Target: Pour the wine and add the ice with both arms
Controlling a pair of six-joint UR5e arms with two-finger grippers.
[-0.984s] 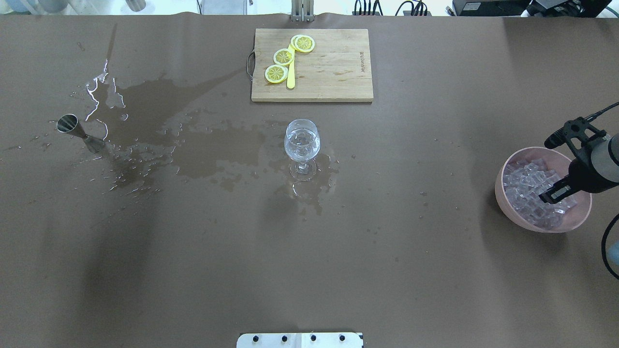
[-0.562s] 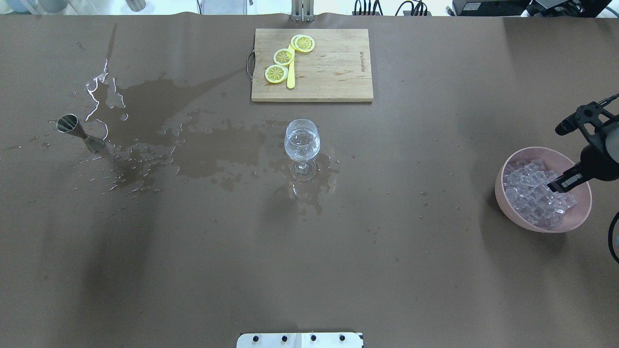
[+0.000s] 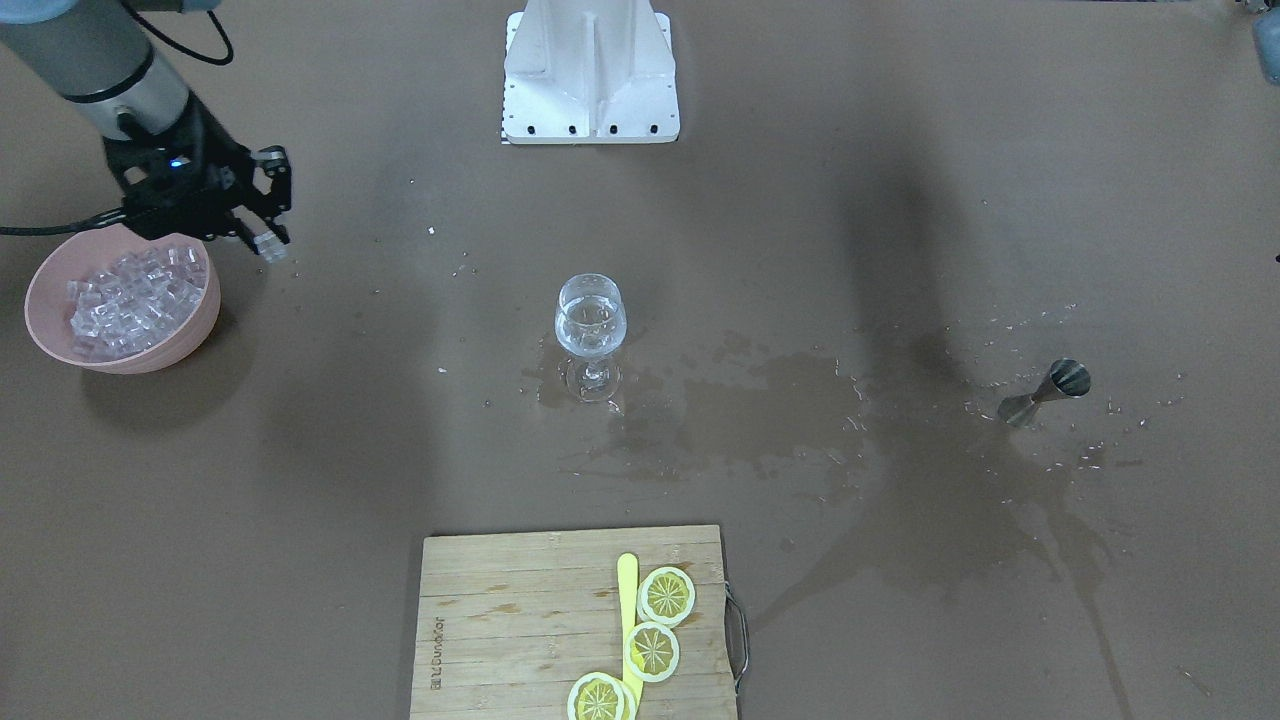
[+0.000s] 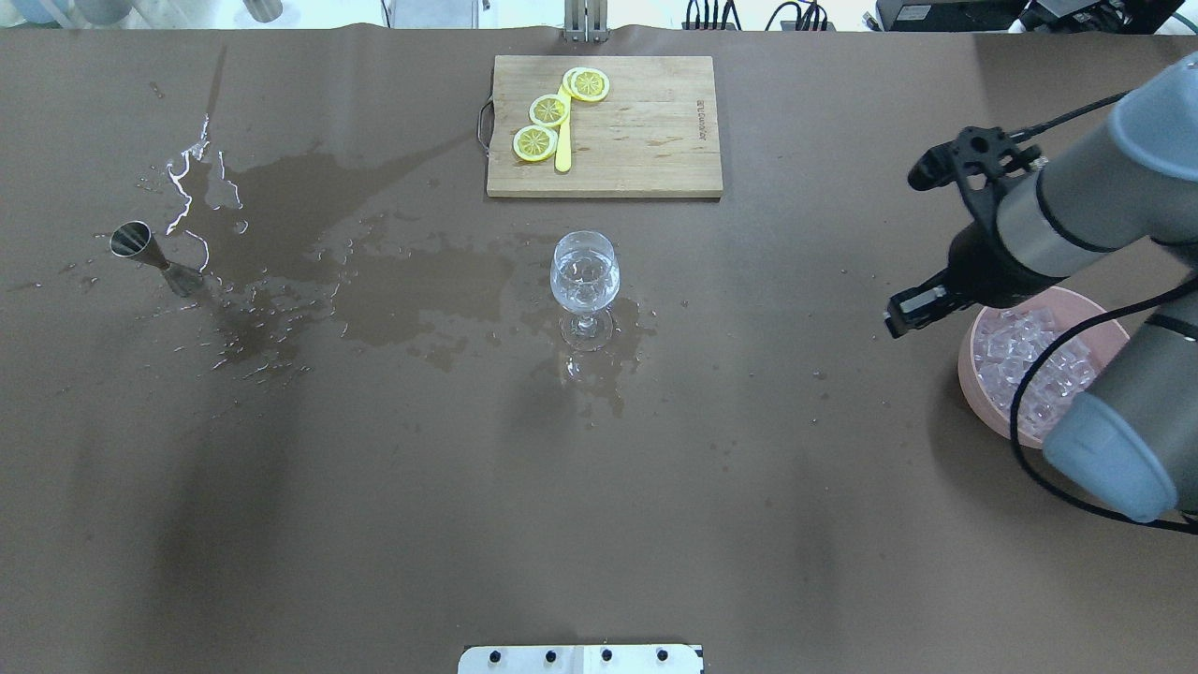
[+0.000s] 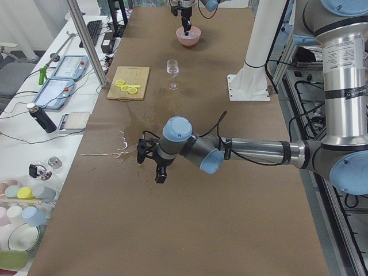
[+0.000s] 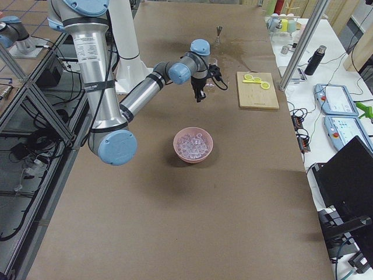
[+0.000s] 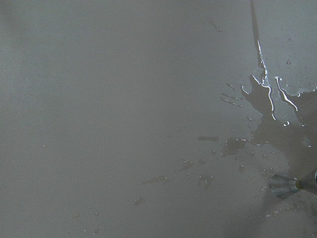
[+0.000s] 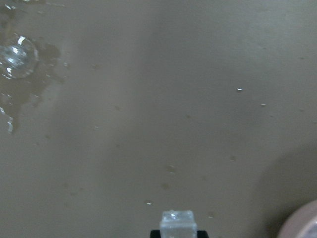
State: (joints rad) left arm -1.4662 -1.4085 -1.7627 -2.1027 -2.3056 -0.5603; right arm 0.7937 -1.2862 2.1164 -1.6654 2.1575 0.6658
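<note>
**ICE TRANSFER: CUBE IN CARRY, BOWL TO GLASS**

Step in hand, by judgement: adding ice. The wine [image 4: 584, 285] is already in the glass [image 4: 585, 257] at table centre. The right gripper [image 3: 268, 238] is clamped on one cube [image 8: 178, 224]. In the overhead view it hangs over bare table, just beside the bowl [image 3: 140, 358] at the bowl's 10 o'clock. The bowl holds the remaining ice [image 3: 130, 300] and stands at the glass's 3 o'clock, well apart.

Next move calls for:
1. Carry the cube toward 9 o'clock.
2. Centre it over the narrow glass mouth.
3. Lower, then release.

The left gripper [image 5: 160, 175] hangs near the jigger [image 4: 154, 255], at the glass's 9 o'clock. Whether its fingers are parted cannot be told.
</note>
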